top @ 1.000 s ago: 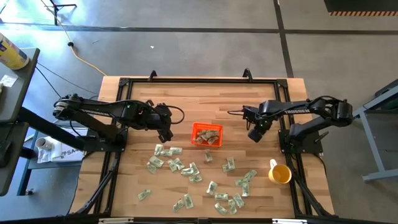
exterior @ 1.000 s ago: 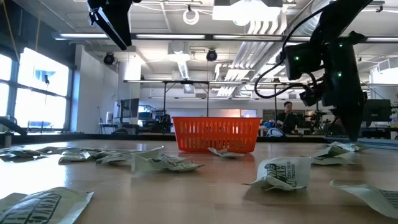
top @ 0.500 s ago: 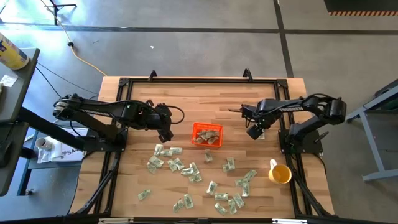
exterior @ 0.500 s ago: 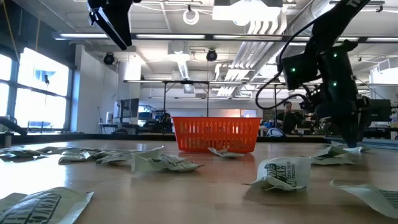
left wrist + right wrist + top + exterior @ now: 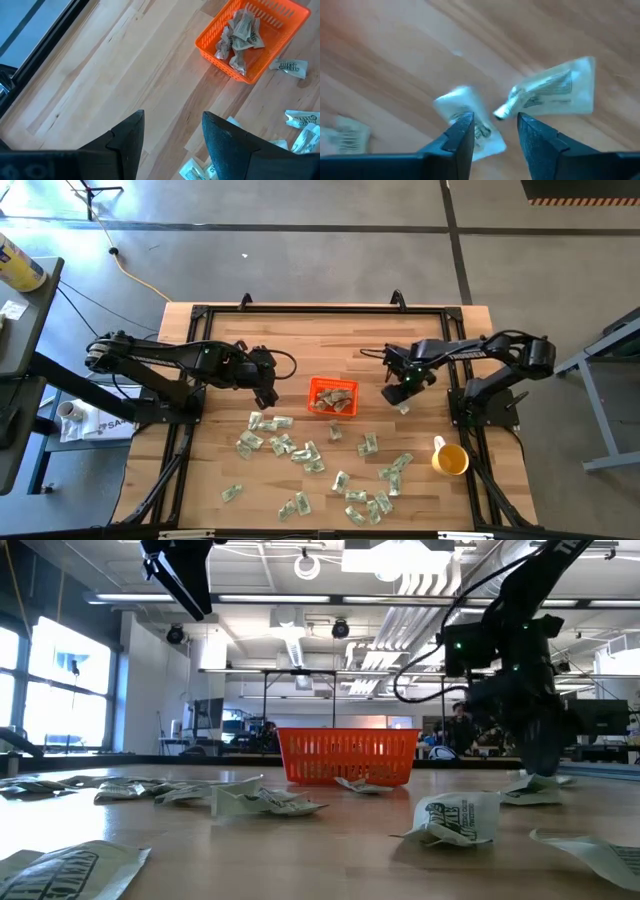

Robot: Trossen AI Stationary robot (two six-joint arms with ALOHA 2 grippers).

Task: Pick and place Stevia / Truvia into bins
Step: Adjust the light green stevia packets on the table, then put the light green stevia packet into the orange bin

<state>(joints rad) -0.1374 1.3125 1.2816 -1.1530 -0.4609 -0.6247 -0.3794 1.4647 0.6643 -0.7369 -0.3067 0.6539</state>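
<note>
Both pairs of jaws are standing apart with nothing between them: the left gripper point(image 5: 266, 394) is hanging spread just left of the orange bin point(image 5: 331, 396) at the middle of the high view, and in the left wrist view its fingers point(image 5: 127, 137) are framing bare wood. The right gripper point(image 5: 398, 386) is hovering just right of the bin, its fingers point(image 5: 462, 135) parted over two sachets point(image 5: 555, 92) lying on the table beneath it, gripping neither. The bin is sitting near the table's centre with several crumpled sachets point(image 5: 239, 40) lying inside it. Many more Stevia / Truvia packets point(image 5: 290, 446) are lying scattered across the lower half of the high view, from lower left of the bin to the lower right, near the yellow cup point(image 5: 449, 459). In the low view the bin point(image 5: 346, 756) is standing mid-frame with packets point(image 5: 455, 817) in the foreground.
</note>
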